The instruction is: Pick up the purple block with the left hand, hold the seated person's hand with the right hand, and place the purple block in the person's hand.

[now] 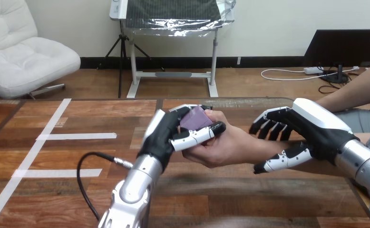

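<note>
Table (78,190) | person's hand (226,147): cupped, near far edge | right hand (316,128): open, fingers spread over person's forearm (264,151) | left hand (166,135): pinches purple block (195,118) over person's hand | block: broad face tilted up-left; long axis indiscernible

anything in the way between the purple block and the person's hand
Nothing visible does. The purple block, pinched in the left robot hand, already sits right at the person's hand, with no gap showing between them.
</note>
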Controlling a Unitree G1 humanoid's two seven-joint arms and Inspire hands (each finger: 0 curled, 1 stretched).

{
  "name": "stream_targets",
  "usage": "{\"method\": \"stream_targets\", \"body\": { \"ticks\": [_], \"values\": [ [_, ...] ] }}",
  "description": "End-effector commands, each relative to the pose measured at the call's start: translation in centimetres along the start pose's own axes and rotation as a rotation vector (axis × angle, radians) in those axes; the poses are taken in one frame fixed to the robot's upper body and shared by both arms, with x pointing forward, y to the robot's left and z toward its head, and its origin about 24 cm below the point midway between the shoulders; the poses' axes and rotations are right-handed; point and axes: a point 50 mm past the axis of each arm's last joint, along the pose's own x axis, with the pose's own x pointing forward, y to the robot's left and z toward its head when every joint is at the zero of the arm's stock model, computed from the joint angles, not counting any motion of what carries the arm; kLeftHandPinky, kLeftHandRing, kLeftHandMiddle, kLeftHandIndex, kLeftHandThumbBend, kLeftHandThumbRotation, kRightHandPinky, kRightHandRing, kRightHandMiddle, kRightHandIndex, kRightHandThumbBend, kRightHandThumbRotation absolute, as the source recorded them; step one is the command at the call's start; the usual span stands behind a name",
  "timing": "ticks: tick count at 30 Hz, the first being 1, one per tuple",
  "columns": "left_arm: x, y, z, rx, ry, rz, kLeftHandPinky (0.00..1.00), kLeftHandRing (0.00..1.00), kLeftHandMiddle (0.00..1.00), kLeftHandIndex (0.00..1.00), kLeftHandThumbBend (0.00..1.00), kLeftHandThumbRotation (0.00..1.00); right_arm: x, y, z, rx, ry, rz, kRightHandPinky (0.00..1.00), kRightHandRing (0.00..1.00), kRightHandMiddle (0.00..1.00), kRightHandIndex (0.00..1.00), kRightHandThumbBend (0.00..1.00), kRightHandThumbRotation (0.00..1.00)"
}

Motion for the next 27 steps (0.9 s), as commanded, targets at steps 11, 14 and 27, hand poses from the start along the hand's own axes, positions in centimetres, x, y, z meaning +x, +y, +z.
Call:
{"method": "stream_targets", "body": {
  "ticks": [11,14,27],
  "values": [
    [0.28,0.23,1.86,0.019,-0.091,0.012,0.69,0.73,0.73,0.74,0.76,0.97,-0.38,1.77,-1.02,0.037,0.049,0.055,0.61,0.70,0.73,0.74,0.82,0.49],
    [0.22,0.26,1.83,0.023,-0.091,0.014,0.70,0.74,0.72,0.74,0.78,0.97,-0.40,1.78,-1.01,0.036,0.047,0.052,0.61,0.71,0.74,0.75,0.82,0.49],
    [-0.20,0.21,1.59,0.010,-0.102,0.028,0.71,0.77,0.74,0.74,0.87,0.98,-0.57,1.85,-1.05,0.066,0.052,0.042,0.60,0.72,0.77,0.79,0.84,0.57]
  ]
}}
